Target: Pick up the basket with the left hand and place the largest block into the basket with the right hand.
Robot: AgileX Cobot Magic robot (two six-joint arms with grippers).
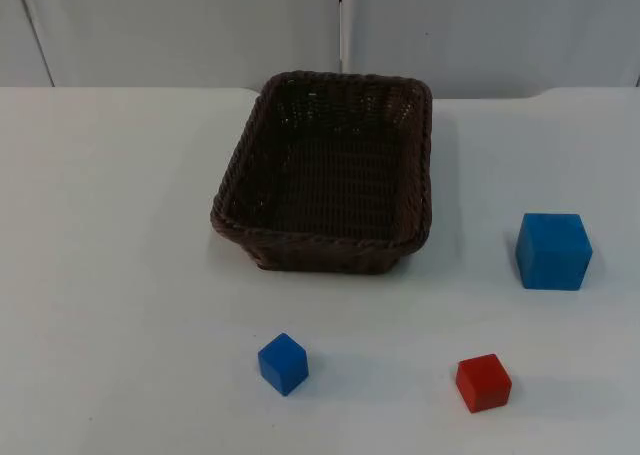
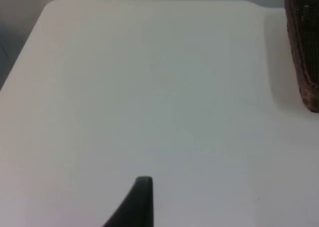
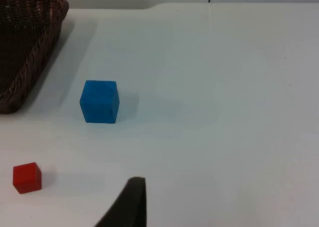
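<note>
A dark brown wicker basket (image 1: 320,243) stands empty at the middle of the white table. The largest block, a big blue cube (image 1: 553,251), sits to the right of it, apart from its wall. My left gripper (image 2: 142,199) hovers over bare table to the left of the basket (image 2: 304,52), well away from it. My right gripper (image 3: 132,202) hangs over the table on the far side of the big blue cube (image 3: 100,102) from the basket (image 3: 30,47), a good distance off. Neither gripper holds anything that I can see.
A small blue cube (image 1: 283,363) lies near the front edge, ahead of the basket's left corner. A small red cube (image 1: 483,382) (image 3: 27,177) sits near the front, below the big cube. The grey partition wall (image 1: 200,25) closes the table's back.
</note>
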